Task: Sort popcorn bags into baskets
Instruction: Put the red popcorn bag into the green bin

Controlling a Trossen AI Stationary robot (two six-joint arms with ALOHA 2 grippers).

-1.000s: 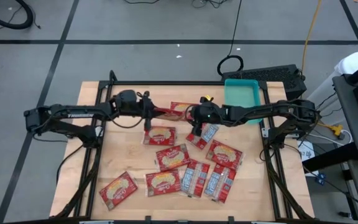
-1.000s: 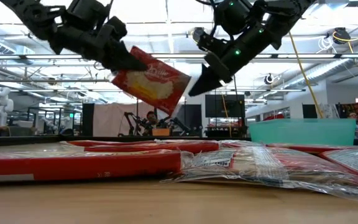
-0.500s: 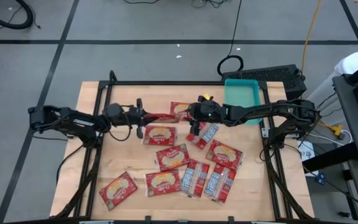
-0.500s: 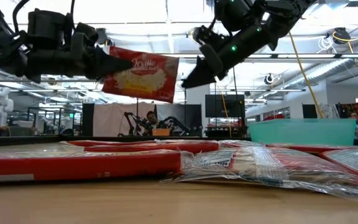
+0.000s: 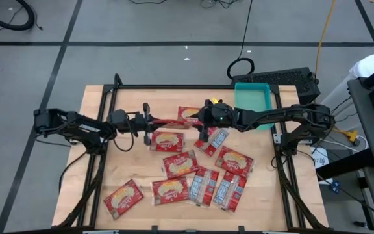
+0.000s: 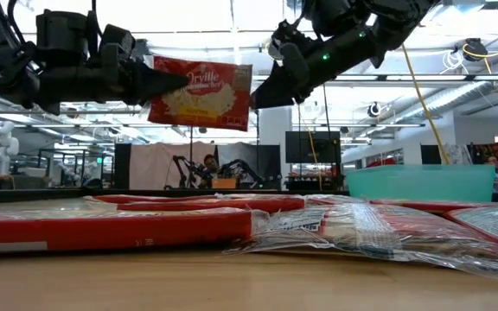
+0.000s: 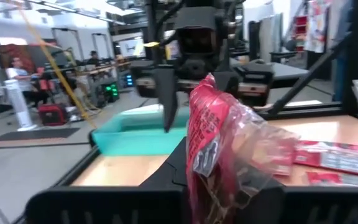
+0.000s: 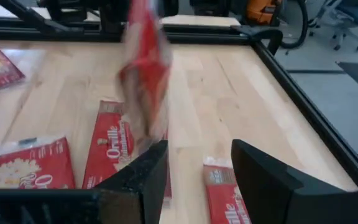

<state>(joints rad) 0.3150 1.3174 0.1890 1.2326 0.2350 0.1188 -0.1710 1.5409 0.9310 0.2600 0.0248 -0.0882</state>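
My left gripper is shut on a red popcorn bag with a cream-yellow popcorn picture, held high above the table's far middle. My right gripper is open, and its fingers stand right at the bag's free end; I cannot tell whether they touch it. In the right wrist view the bag shows just ahead of the open fingers. The teal basket stands at the far right and holds nothing that I can see. Several more bags lie flat on the table. My left gripper pinches the bag's left end between its two fingers. The fingers lie level and come from the table's left. The bag is lifted clear and stands on edge, its printed face toward the near edge. Its free end points at my right gripper.
Several bags, some with silvery-blue panels, fill the table's middle and near right; one lies near left. A black keyboard-like box sits behind the basket. Bare wood shows at the table's left.
My left gripper has drawn back a little toward the table's left edge and risen, still shut on the bag. The bag has turned from slanting down to nearly level. My right gripper has risen and closed in on the bag's free end.
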